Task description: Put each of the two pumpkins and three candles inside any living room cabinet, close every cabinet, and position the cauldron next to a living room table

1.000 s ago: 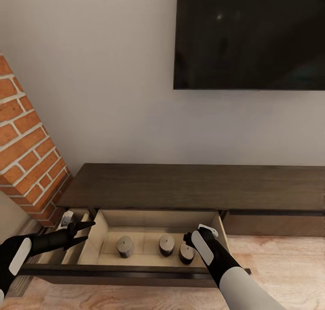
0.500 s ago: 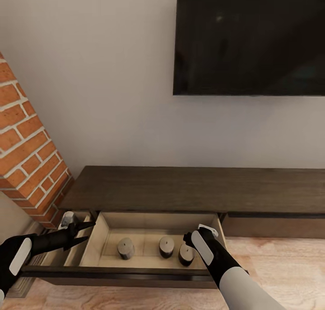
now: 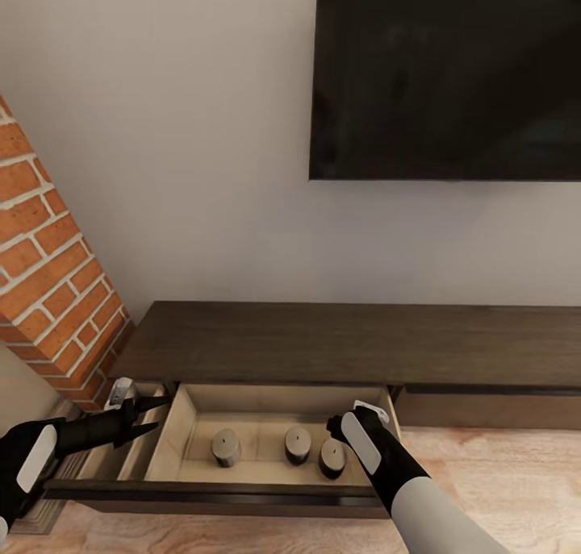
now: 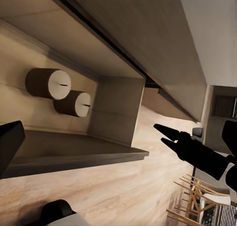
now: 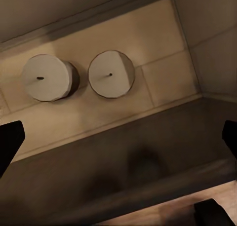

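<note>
Three candles (image 3: 298, 444) stowed, upright on the pale floor of the open drawer (image 3: 184, 425) in the dark cabinet (image 3: 347, 340), just below and beyond the right tool (image 3: 339, 426). Looks like the candle part of the job done. Holds candles alone, with no pumpkin among them. Leaves, by this reckoning, the two pumpkins to bring in, the drawer to push shut and the cauldron to set beside a table.

Right tool: spread wide, gripping nothing, hanging over the drawer's right end. Nearest candle (image 3: 332, 458) close under it, perhaps touching, too tight to tell. Two round tops with tiny wicks (image 5: 111, 74) a little ahead of the spread fingertips (image 5: 10, 141) in the right wrist view.

Left tool (image 3: 156, 413): parted as well, empty, poised over a narrow side compartment (image 3: 121, 451) at the drawer's left end, well apart from the nearest candle to it.

Beyond both tools, the cabinet's long flat top, then a pale wall with a dark screen (image 3: 444, 70) high above. Brick pillar (image 3: 48, 296) off to the outer side of the left tool. Wooden floor (image 3: 500, 473) below.

Standing in the way: both tools inside the drawer's outline, so probably needs them lifted out before any push on the drawer front (image 3: 210, 493). Risks tipping the nearest candle on the way up.
</note>
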Motion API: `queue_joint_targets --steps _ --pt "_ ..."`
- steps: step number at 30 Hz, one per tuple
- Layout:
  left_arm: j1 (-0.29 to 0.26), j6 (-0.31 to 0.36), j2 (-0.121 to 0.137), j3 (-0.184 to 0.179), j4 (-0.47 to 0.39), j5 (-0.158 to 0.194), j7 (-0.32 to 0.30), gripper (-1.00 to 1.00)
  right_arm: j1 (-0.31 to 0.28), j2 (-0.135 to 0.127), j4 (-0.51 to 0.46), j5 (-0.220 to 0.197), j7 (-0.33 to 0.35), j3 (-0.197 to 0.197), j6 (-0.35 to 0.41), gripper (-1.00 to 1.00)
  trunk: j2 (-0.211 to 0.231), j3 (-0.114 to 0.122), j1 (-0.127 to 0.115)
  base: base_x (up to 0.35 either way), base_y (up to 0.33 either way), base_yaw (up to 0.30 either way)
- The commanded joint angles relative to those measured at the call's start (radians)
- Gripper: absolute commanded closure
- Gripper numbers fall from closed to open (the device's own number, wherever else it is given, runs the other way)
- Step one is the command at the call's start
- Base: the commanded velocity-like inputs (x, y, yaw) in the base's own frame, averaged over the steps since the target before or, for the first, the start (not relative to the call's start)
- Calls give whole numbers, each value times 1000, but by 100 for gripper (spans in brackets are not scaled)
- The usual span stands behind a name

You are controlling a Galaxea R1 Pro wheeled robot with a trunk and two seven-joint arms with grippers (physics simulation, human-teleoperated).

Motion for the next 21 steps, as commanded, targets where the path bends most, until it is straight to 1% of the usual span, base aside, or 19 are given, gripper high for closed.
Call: queue_joint_targets --steps 1,21 --pt "0 0 0 0 0 0 0 -100 0 1 0 0 0 0 0 -100 7 3 -4 0 0 0" --pt "0 0 -1 -1 0 -2 1 -100 0 3 0 0 0 0 0 -100 147 66 -81 0 0 0"
